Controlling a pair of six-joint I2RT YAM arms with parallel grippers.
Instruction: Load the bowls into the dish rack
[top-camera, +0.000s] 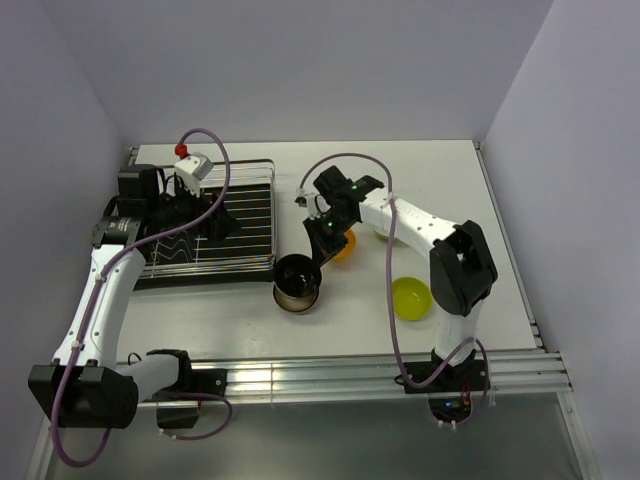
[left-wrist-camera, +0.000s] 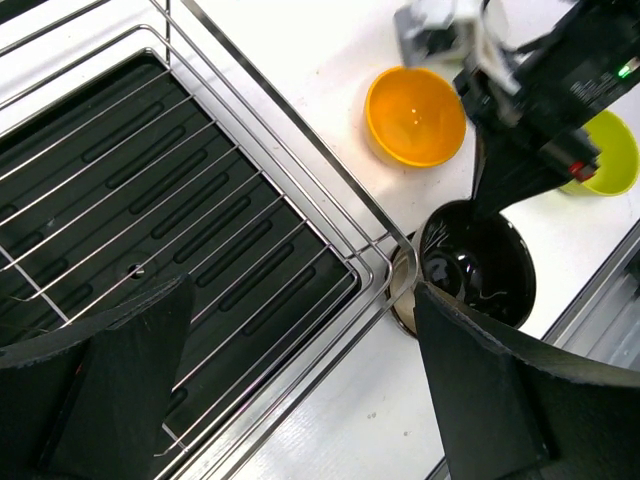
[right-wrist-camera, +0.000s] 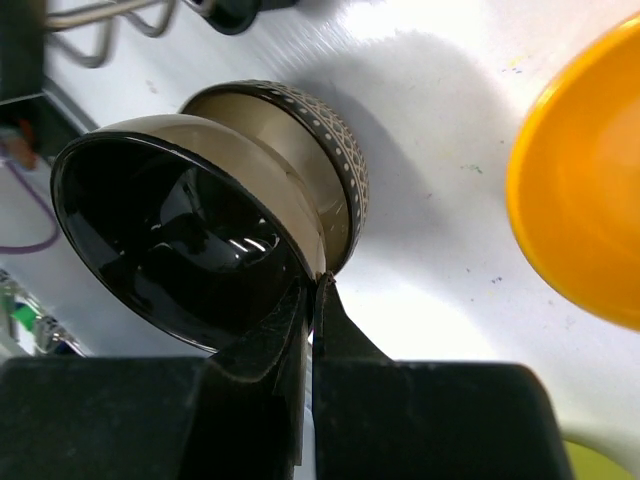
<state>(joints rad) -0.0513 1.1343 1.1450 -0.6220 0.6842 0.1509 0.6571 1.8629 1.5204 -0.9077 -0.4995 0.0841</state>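
My right gripper is shut on the rim of a bowl that is glossy black inside and brownish outside. It holds the bowl tilted over a second brownish bowl with a dotted rim, just right of the dish rack. The held bowl also shows in the left wrist view. My left gripper is open and empty above the rack's right half. An orange bowl and a lime bowl sit on the table. No white bowl shows clearly.
The rack holds no bowls; its black drip tray shows through the wires. The right arm reaches across the orange bowl. White walls close the table at the back and sides, and an aluminium rail runs along the near edge.
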